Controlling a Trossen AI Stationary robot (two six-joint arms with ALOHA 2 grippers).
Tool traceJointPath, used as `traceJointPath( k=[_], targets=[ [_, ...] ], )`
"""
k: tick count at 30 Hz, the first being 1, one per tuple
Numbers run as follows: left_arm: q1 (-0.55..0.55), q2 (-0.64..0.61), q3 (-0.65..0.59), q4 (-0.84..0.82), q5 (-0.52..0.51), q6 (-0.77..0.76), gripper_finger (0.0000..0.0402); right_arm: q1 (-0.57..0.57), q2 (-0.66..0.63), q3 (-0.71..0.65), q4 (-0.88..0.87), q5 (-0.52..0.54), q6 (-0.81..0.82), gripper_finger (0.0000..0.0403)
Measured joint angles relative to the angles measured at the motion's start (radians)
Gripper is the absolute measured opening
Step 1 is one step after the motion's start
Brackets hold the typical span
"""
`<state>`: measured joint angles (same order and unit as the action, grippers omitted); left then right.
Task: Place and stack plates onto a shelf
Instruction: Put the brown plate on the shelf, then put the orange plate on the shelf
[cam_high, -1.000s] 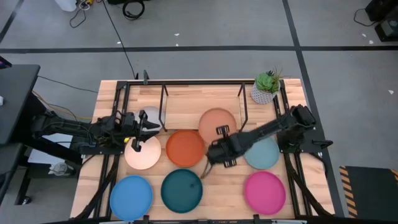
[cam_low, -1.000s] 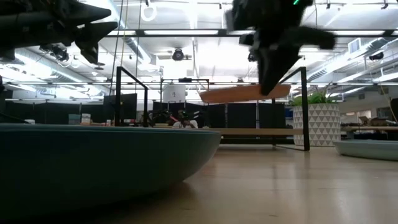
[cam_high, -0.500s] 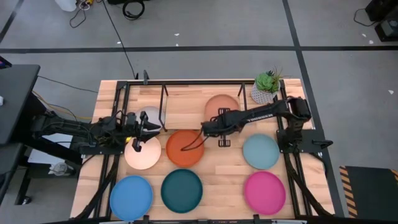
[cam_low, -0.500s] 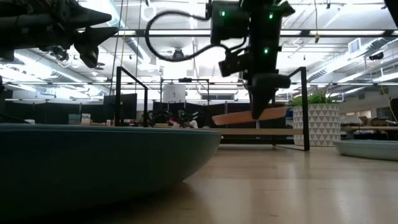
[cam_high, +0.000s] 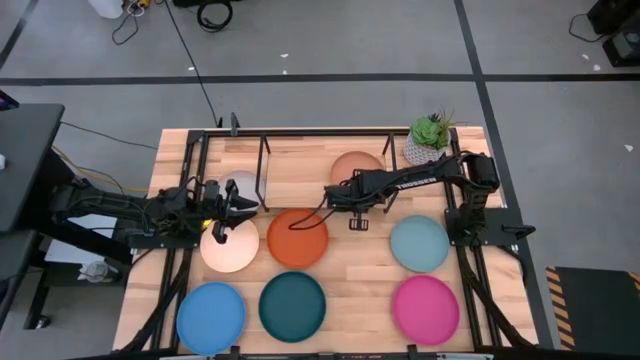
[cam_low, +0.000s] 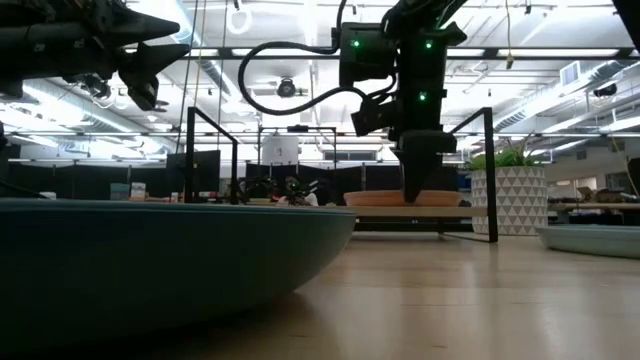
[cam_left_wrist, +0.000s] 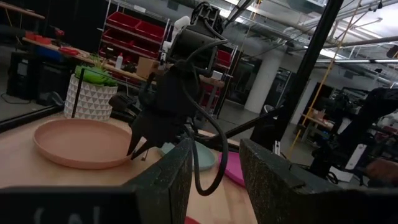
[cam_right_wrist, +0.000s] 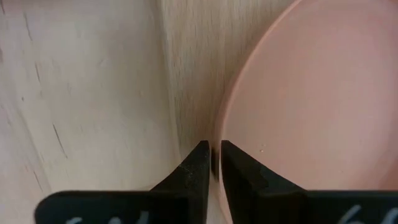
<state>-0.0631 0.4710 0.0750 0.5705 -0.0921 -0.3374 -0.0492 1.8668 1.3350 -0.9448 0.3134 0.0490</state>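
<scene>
I am holding my right claw low over the shelf, its fingers pinched on the near rim of the peach plate. In the right wrist view the 2 tips are sitting almost together with the thin rim between them. The level view shows the peach plate lying flat on the shelf board, so I am judging the set-down as nearly done and the release as the step in hand.

To do it well, I am planning to spread the fingers only a little, just enough to free the rim, and then lift straight up before pulling back toward the table's right side. Dragging sideways while pinching could slide the plate across the board or toward the black rods. The plant pot is standing just beside the shelf's right end, so I am keeping my withdrawal path away from it.

My left claw is waiting over the cream plate, near the white plate at the shelf's left end; its fingers are spread and holding nothing.

On the table are the orange plate, pale teal plate, blue plate, dark teal plate, magenta plate, cream plate and white plate, 7 yet to be shelved.
</scene>
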Motion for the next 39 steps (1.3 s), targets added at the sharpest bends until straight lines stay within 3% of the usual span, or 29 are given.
traceJointPath(
  k=[10, 16, 22, 27, 33, 39],
  targets=[
    [0.0, 0.0, 0.0, 0.001, 0.0, 0.008, 0.0142, 0.049, -0.025, 0.042, -0.061, 0.026, -0.011, 0.0093],
    [0.0, 0.0, 0.0, 0.005, 0.0, 0.008, 0.0142, 0.168, -0.024, 0.031, 0.11, -0.044, -0.197, 0.01],
    [0.0, 0.0, 0.0, 0.005, 0.0, 0.012, 0.0142, 0.266, -0.022, 0.028, 0.209, -0.031, -0.32, 0.0101],
    [0.0, 0.0, 0.0, 0.014, 0.0, 0.102, 0.0142, 0.311, -0.022, 0.028, 0.29, -0.047, -0.408, 0.0113],
    [0.0, 0.0, 0.0, 0.016, 0.0, 0.245, 0.0142, 0.331, -0.021, 0.025, 0.35, -0.048, -0.353, 0.0142],
    [0.0, 0.0, 0.0, 0.065, 0.0, 0.23, 0.0142, 0.331, -0.02, -0.033, 0.401, 0.05, -0.172, 0.0145]
  ],
)
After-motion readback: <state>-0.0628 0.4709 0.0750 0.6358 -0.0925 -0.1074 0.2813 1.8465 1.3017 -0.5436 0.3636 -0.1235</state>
